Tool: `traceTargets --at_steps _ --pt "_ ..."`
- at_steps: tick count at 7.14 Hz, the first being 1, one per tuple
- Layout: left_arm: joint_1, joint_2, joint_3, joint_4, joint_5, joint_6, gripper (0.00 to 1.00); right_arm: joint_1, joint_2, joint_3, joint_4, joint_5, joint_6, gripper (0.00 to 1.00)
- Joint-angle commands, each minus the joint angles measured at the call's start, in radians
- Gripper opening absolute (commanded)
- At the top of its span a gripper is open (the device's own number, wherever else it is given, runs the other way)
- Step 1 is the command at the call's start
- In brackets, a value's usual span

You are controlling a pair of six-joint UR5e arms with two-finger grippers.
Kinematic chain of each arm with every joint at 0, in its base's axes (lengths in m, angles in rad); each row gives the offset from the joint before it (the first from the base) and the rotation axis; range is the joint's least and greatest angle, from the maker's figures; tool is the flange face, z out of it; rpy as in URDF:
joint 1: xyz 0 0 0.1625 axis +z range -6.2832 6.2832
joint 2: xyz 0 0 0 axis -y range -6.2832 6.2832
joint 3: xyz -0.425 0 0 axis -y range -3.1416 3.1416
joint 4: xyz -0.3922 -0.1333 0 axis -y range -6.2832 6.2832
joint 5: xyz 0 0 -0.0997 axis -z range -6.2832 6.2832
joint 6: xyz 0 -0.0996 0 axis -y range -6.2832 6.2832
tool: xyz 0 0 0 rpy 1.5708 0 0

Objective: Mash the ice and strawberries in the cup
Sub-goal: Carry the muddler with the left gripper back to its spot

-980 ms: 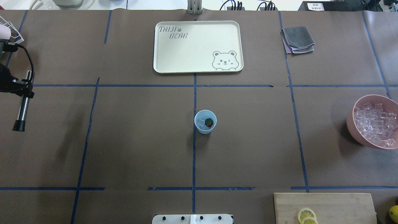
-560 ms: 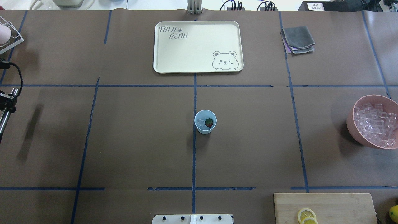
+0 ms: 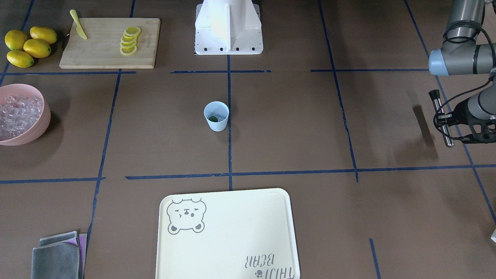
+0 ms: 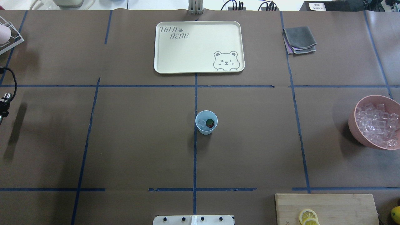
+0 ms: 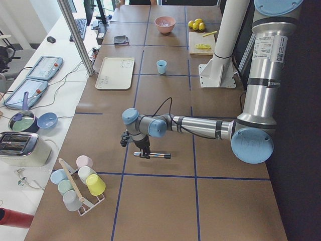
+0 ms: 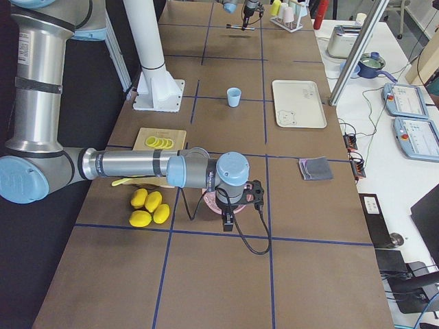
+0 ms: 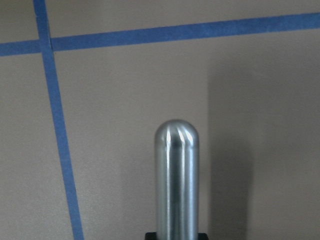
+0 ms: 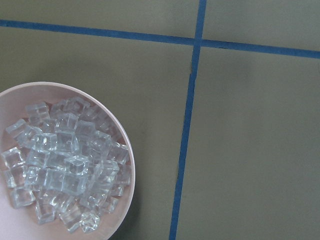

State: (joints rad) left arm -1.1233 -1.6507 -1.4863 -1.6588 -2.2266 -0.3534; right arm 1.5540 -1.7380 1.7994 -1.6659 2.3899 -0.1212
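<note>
- The left gripper [image 3: 451, 124], clamped on a steel muddler [image 3: 439, 106], has retreated almost off the overhead view's left edge.
- The cup [image 4: 206, 122] stands unmoved at the centre of the table [image 4: 140, 140], holding ice [image 4: 202, 124] and a strawberry [image 4: 210, 123].
- Only the right-side view shows the right gripper [image 6: 229, 218]; I cannot tell its state.
</note>
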Motion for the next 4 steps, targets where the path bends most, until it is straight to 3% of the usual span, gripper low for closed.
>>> traceTargets --at_steps 1,4 --pt "-0.001 -0.003 0.023 -0.001 -0.001 -0.002 0.01 0.0 0.0 0.0 0.0 0.0 0.0 1.0" --pt "0.0 -0.017 0.059 -0.025 -0.001 -0.013 0.02 0.0 0.0 0.0 0.0 0.0 0.0 1.0"
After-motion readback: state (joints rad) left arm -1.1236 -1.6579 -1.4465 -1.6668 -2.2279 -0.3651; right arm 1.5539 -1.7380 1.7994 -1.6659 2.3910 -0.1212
